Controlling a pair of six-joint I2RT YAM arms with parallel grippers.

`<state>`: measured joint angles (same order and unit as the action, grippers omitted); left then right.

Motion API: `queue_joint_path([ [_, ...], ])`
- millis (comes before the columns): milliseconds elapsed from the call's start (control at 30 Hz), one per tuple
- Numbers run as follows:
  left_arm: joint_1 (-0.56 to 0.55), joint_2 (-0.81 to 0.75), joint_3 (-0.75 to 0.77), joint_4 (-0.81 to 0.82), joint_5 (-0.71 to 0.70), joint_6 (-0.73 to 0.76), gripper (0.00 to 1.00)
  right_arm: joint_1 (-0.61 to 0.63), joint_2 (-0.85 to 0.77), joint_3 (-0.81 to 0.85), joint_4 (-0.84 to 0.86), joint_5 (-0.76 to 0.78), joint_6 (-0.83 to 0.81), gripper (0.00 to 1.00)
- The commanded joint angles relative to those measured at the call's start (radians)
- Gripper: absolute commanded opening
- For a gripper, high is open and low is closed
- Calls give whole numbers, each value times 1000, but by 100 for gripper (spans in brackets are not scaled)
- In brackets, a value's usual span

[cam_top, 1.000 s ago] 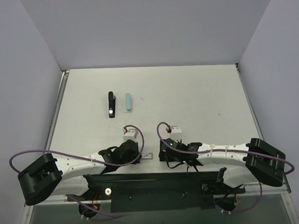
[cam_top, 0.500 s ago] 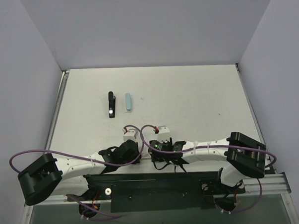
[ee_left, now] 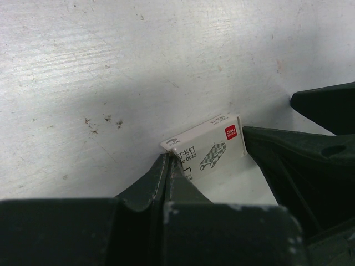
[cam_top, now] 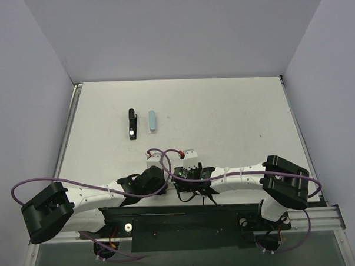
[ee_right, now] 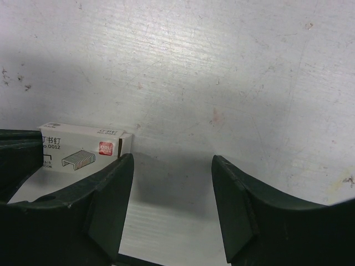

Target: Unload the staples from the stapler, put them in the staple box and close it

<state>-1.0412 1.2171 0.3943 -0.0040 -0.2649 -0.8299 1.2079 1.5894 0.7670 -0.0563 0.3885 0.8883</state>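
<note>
A grey-white, scuffed table (cam_top: 236,118) is seen. On its far left part a black stapler (cam_top: 130,124) is laid lengthwise, with a pale blue oblong piece (cam_top: 152,121) set just beside it. Nearer the front edge, a small white staple box (ee_left: 206,149) is laid flat.

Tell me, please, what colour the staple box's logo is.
Red logo, clearest in the left wrist view.

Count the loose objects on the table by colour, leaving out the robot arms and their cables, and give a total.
Black: 1, the slim black stapler
Pale blue: 1, the small pale blue oblong piece lying beside it
White: 1, the small white cardboard staple box near the arms
Total: 3
</note>
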Motion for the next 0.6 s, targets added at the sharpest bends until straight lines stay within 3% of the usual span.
queue_joint_path([
  [0, -8, 19, -18, -31, 24, 2, 0, 12, 38, 8, 25, -56, 20, 54],
  [300, -8, -7, -14, -50, 23, 3, 0, 7, 23, 0, 78, -92, 18, 56],
  [567, -8, -91, 12, -145, -28, 8, 0, -39, -97, -55, -34, -16, 9, 59],
])
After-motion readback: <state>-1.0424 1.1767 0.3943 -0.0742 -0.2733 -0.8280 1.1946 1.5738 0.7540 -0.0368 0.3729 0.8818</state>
